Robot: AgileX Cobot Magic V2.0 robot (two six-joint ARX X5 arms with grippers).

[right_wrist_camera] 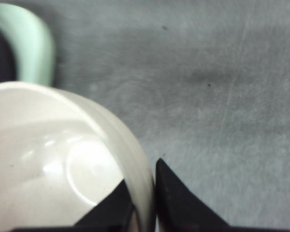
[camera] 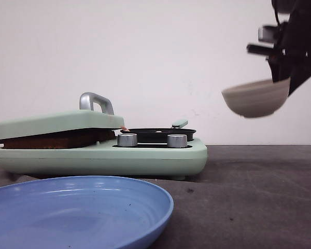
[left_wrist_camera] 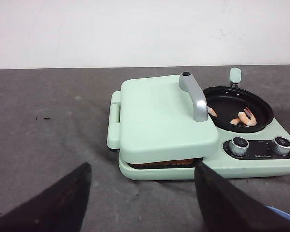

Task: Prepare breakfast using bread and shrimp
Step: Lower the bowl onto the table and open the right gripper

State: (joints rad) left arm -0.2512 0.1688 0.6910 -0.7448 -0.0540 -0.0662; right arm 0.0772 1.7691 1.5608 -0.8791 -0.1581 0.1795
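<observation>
The bread (left_wrist_camera: 165, 163) shows only as a brown crust edge under the shut lid (left_wrist_camera: 162, 116) of the mint-green breakfast maker (camera: 145, 158); that edge (camera: 57, 139) also shows in the front view. Pinkish shrimp (left_wrist_camera: 245, 117) lie in the maker's small black pan (left_wrist_camera: 234, 102). My left gripper (left_wrist_camera: 142, 198) is open and holds nothing, hanging short of the maker's front side. My right gripper (right_wrist_camera: 144, 193) is shut on the rim of a beige ribbed bowl (right_wrist_camera: 53, 159), which looks empty. It holds the bowl (camera: 256, 97) in the air to the right of the maker.
A blue plate (camera: 72, 212) lies at the near left, in front of the maker. Two silver knobs (camera: 127, 139) sit on the maker's front by the pan. Dark grey cloth (camera: 259, 197) covers the table; a white wall stands behind.
</observation>
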